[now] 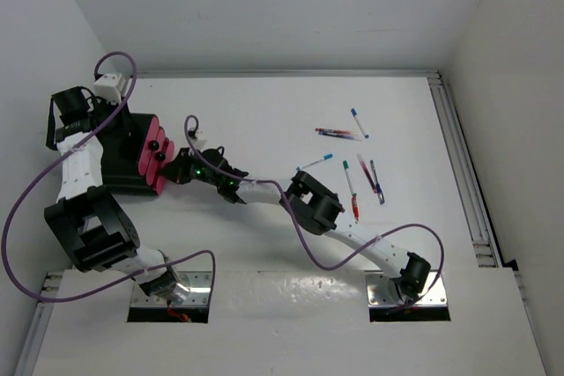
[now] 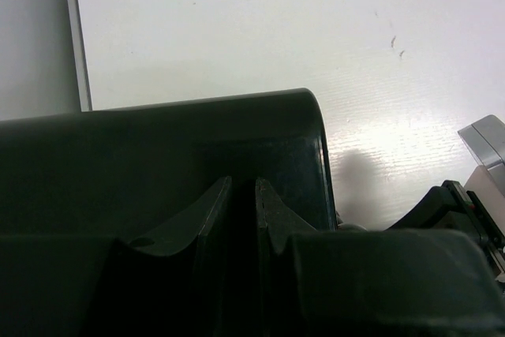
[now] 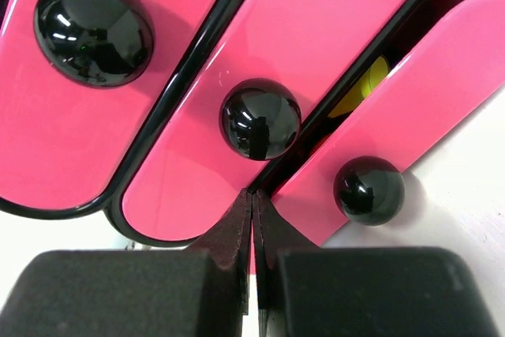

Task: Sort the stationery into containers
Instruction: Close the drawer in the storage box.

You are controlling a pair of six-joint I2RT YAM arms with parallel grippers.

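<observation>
1. Scattered on the right part of the table: pens, well apart from the box.
2. At the left: black box with pink drawers; something yellow inside the partly open one.
3. Right gripper: closed, tips touching a pink drawer's front.
4. Left gripper: at the black box rim, narrow gap between jaws; grip impossible to tell.

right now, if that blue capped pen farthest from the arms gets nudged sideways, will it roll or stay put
The blue-capped pen looks thin and straight, so a push across its length would probably roll it. It seems light for its length, so even a small nudge may send it off. It lies flat on the smooth white table, so a grip may slip.
</observation>
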